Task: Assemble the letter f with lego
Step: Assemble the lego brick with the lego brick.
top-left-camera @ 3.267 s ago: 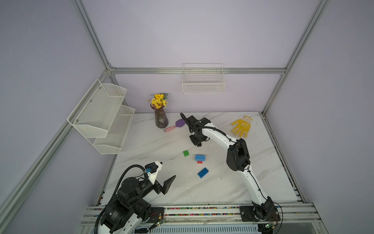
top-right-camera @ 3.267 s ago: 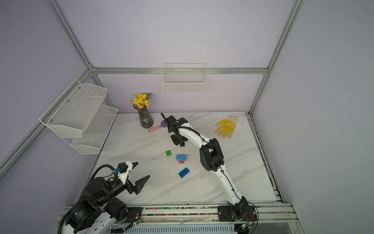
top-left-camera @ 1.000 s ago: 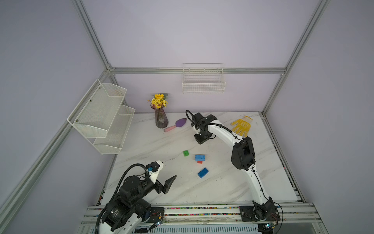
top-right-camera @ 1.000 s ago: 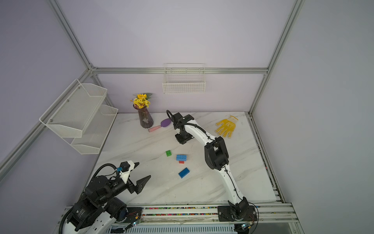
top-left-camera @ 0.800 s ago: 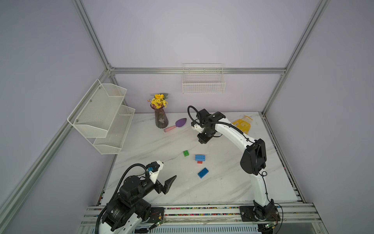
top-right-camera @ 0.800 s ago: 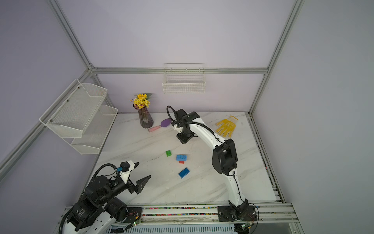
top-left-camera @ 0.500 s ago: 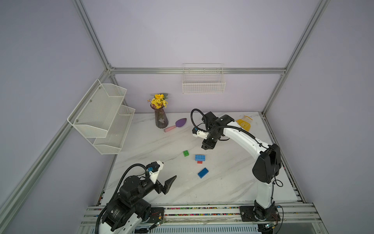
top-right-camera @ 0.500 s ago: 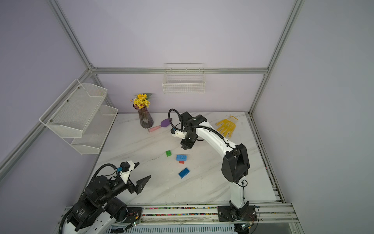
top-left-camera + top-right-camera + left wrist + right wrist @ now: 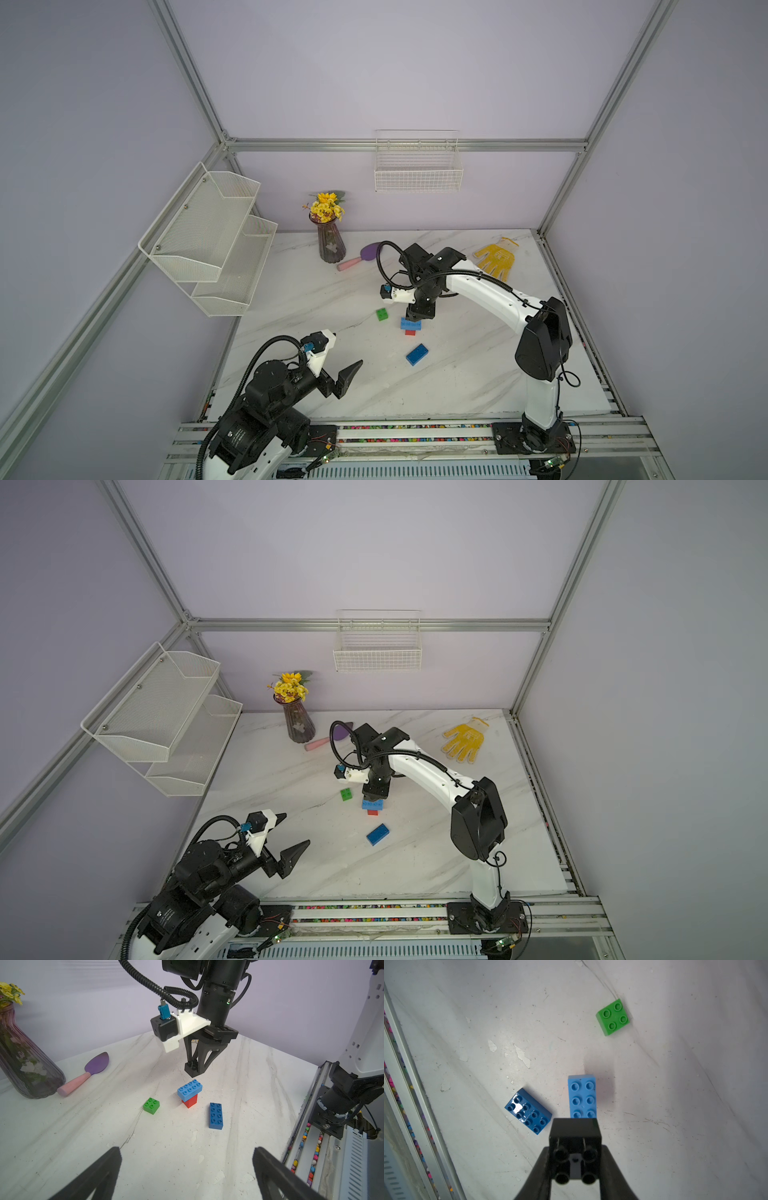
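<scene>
My right gripper [image 9: 575,1159] is shut on the black lego brick [image 9: 575,1142] and holds it studs toward the wrist. It hangs just above the light blue brick [image 9: 189,1088], which sits on the red brick [image 9: 190,1101] mid-table. In both top views the right gripper [image 9: 419,316] hides the black brick. The green brick [image 9: 382,314] lies loose to the left, the dark blue brick [image 9: 417,354] nearer the front. My left gripper [image 9: 187,1159] stands open and empty near the front left [image 9: 291,833], well short of the bricks.
A vase of yellow flowers [image 9: 331,245] and a purple spatula with a pink handle [image 9: 360,257] stand at the back. A yellow glove [image 9: 496,259] lies back right. A wire shelf [image 9: 208,237] hangs left, a wire basket [image 9: 417,166] on the back wall.
The right arm has swung from the back of the table forward and up, carrying the black brick to just over the light blue brick. The left arm has stayed still.
</scene>
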### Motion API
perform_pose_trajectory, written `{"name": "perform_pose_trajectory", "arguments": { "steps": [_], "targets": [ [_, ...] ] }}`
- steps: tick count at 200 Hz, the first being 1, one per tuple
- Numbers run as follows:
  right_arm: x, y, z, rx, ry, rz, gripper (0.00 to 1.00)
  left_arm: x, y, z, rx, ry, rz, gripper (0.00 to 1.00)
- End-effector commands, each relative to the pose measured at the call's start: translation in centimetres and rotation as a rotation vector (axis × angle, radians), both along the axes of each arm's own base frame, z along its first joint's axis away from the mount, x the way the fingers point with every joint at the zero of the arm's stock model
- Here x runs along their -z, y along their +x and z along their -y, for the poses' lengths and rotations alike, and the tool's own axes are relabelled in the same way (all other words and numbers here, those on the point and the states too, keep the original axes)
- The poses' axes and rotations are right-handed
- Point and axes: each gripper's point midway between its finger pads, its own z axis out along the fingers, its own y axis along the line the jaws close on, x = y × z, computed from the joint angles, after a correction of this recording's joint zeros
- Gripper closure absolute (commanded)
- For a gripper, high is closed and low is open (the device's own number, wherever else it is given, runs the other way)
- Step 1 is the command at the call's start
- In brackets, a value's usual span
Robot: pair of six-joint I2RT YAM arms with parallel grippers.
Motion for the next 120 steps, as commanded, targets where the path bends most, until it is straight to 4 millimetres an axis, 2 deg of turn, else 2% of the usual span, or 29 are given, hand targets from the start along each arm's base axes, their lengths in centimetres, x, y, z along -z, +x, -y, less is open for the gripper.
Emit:
{"name": "perform_pose_trajectory", "arguments": {
  "steps": [1,78,120],
  "targets": [
    [0.4,-0.3,-0.5,-0.048,0.007,0.007,1.0,-0.6,-0.1,0.3,0.026,0.003,0.049,0.0],
    [3.6,-0.3,-0.8,-0.084,-0.012,-0.008,1.0,-0.6,-0.1,0.3,0.023,0.003,0.049,0.0],
    [4.4,0.4,-0.6,-0.097,-0.027,0.006,1.0,-0.5,0.0,0.3,0.02,0.005,0.045,0.0]
  ]
}}
